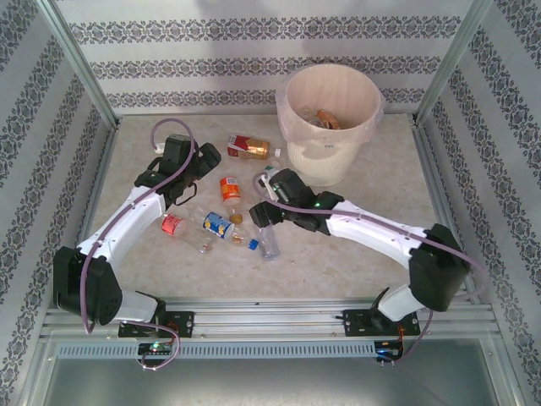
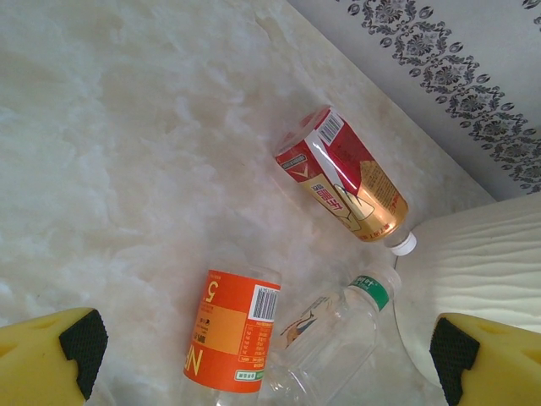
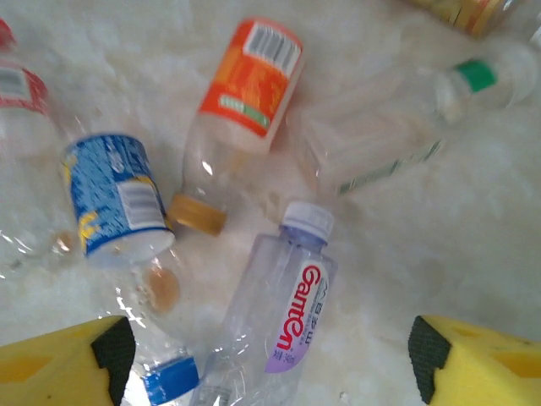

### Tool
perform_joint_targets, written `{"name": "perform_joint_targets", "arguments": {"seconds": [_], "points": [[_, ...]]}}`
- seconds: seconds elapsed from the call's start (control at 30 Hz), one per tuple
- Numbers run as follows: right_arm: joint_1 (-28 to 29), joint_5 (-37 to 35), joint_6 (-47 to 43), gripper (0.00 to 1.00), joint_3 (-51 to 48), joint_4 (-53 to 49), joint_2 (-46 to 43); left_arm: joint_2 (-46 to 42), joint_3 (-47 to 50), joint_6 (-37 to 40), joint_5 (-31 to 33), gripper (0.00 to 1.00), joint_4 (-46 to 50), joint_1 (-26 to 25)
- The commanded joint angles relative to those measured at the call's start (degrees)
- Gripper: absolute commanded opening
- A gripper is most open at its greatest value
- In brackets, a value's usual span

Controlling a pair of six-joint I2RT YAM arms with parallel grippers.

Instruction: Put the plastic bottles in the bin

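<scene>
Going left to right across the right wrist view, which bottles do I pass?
red-labelled bottle → blue-labelled bottle → orange-labelled bottle → green-capped clear bottle. The purple-labelled bottle lies below the orange one and overlaps it sideways, so it is left out of the order.

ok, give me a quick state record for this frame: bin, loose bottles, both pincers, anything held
bin: cream bucket, far right of the table, few bottles inside
loose bottles: at least six lying between the arms
left pincer: open, high above the table, left of the orange-label bottle and the green-cap bottle
right pincer: open, well above the purple-label bottle, not gripping
held: nothing
</scene>
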State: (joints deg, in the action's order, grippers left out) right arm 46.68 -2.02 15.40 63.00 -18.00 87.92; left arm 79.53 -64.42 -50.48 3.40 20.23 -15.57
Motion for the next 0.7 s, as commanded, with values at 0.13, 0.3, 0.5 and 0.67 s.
{"name": "perform_joint_targets", "arguments": {"seconds": [0.13,0.3,0.5,0.67], "points": [[0.78,4.63,6.08,0.75,9.41,-9.93,11.48,0.13,-0.88,-1.09,-0.15,1.00,1.04,0.99],[0.81,0.59,8.84,0.74,13.34,-17.50,18.05,-0.16,-0.71,-0.95,0.12,1.00,1.21,1.17],[0.79,0.18,8.67,0.73,14.78,-18.73,21.49,-0.07,-0.01,-1.37,0.05,1.00,0.95,1.33],[0.72,-2.59,9.45,0.73,14.29,-19.92,23.67,-0.16,0.06,-1.38,0.11,1.00,1.00,1.39]]}}
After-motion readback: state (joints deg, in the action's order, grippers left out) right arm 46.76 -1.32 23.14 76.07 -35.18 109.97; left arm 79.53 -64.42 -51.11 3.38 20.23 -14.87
